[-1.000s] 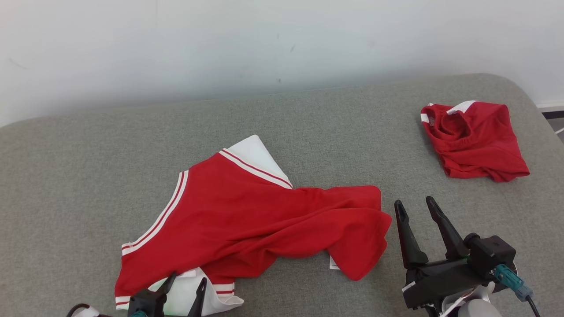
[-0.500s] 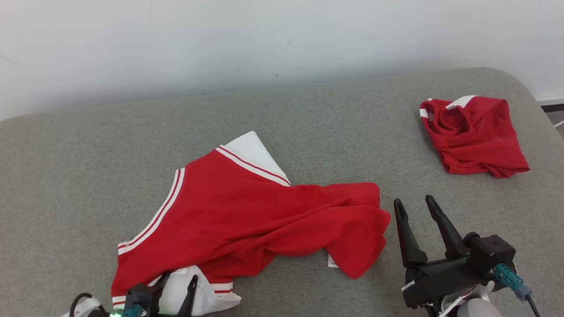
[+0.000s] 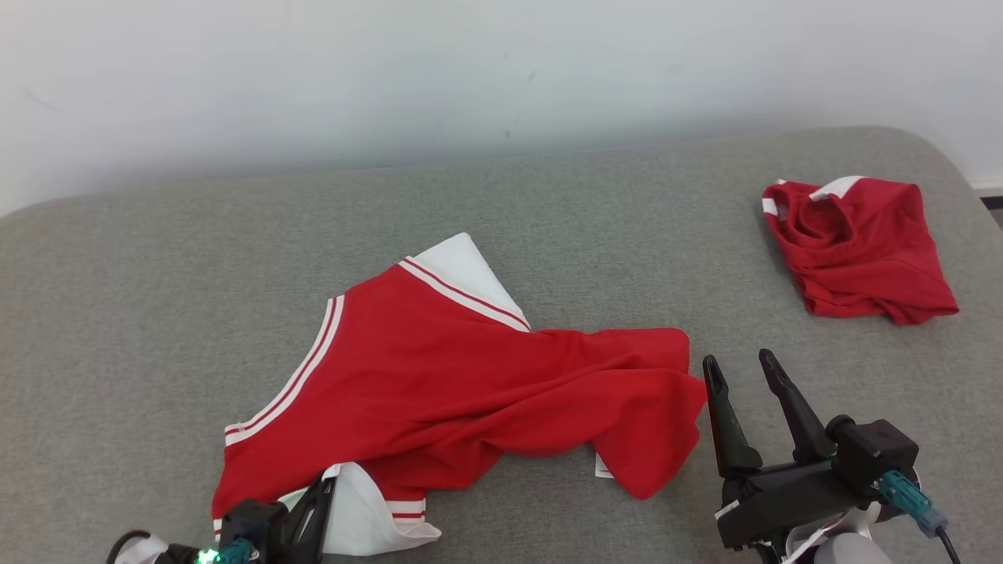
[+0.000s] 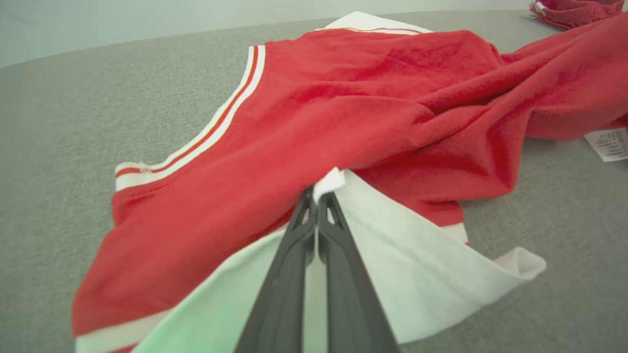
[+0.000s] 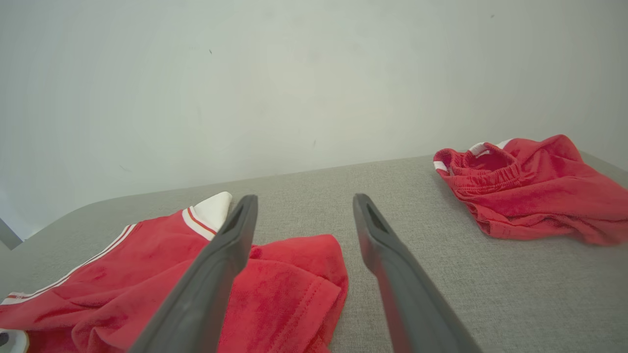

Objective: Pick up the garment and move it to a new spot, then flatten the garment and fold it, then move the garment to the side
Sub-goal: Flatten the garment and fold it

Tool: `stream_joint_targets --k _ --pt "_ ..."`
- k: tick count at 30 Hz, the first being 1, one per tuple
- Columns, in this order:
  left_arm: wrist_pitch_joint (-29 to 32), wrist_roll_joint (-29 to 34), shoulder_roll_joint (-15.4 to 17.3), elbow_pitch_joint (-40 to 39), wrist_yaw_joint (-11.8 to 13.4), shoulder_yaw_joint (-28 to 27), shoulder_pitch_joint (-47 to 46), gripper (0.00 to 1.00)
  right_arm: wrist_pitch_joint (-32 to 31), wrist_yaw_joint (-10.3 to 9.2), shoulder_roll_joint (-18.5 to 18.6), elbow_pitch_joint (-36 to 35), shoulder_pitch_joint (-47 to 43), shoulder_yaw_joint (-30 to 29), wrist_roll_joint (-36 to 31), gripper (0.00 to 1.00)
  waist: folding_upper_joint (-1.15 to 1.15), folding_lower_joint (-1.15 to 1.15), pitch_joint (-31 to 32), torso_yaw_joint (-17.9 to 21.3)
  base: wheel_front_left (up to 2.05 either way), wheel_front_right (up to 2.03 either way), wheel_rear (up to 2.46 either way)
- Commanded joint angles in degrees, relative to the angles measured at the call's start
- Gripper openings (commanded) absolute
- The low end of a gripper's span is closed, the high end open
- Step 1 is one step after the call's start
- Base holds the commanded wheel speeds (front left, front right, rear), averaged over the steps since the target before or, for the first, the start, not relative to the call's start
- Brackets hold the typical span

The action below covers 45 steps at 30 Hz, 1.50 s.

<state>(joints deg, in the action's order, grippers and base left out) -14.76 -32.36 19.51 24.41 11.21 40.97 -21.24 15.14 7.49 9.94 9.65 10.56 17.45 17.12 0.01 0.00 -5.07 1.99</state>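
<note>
Pinching the white sleeve [image 4: 392,255] of the red jersey [image 3: 470,376], rumpled at the middle of the grey cushion [image 3: 548,204], in the closed left gripper [image 4: 316,192]; holding the right gripper [image 3: 738,359] wide open, empty, beside the hem [image 3: 689,399]. Best lifting slowly, testing that thin pinch.

garment [image 3: 470,376] on padded surface [image 3: 157,274], centre-left; shorts [image 3: 862,251] far right, well apart; wall [image 3: 470,63] behind surface
</note>
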Motion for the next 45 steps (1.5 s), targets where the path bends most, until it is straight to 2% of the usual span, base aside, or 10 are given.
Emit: stream_joint_targets --k 1,15,22,23,24,25,36,45 --pt "-0.5 0.5 0.8 -1.8 0.5 -0.6 1.8 0.00 0.1 0.01 -0.2 0.1 -0.7 -0.1 0.1 1.00 -0.01 0.00 0.6 -1.0 0.00 0.00 0.00" --pt "0.8 -1.5 4.2 -13.1 5.1 -2.4 10.5 0.00 0.1 0.01 -1.0 0.2 -2.0 -0.7 0.0 1.00 -0.01 0.00 2.6 -5.9 0.00 0.00 0.00" --pt "1.2 -3.0 4.6 -14.9 5.7 -2.1 13.9 0.00 0.1 0.01 -0.6 0.2 -1.9 -0.8 0.3 1.00 -0.01 0.00 2.5 -7.5 0.00 0.00 0.00" --pt "1.3 -3.1 4.4 -15.1 5.5 -1.9 14.3 0.05 0.1 0.01 -0.6 0.2 -2.0 -0.8 0.2 1.00 -0.01 0.00 2.4 -7.7 0.00 0.00 0.00" --pt "1.3 -3.2 4.2 -15.3 5.3 -1.8 14.7 0.48 0.1 0.01 -0.5 0.2 -2.0 -0.9 0.2 1.00 -0.01 0.00 2.4 -7.9 0.00 0.00 0.00" --pt "1.1 -3.1 4.1 -15.5 5.6 -1.9 14.9 1.00 0.1 0.01 -0.4 0.3 -2.1 -1.1 0.3 1.00 -0.01 0.00 2.4 -8.3 0.00 0.00 0.00" --pt "-0.2 -1.5 4.1 -18.1 6.7 -5.1 15.7 1.00 0.1 0.01 0.0 0.6 -1.7 -0.9 0.3 1.00 -0.01 0.00 2.5 -8.6 0.00 0.00 0.00" --pt "-0.5 2.5 2.2 -19.8 7.4 -10.4 15.7 1.00 0.1 0.01 1.2 2.8 -1.7 -3.0 0.7 1.00 -0.01 0.00 3.0 -7.0 0.00 0.00 0.00"
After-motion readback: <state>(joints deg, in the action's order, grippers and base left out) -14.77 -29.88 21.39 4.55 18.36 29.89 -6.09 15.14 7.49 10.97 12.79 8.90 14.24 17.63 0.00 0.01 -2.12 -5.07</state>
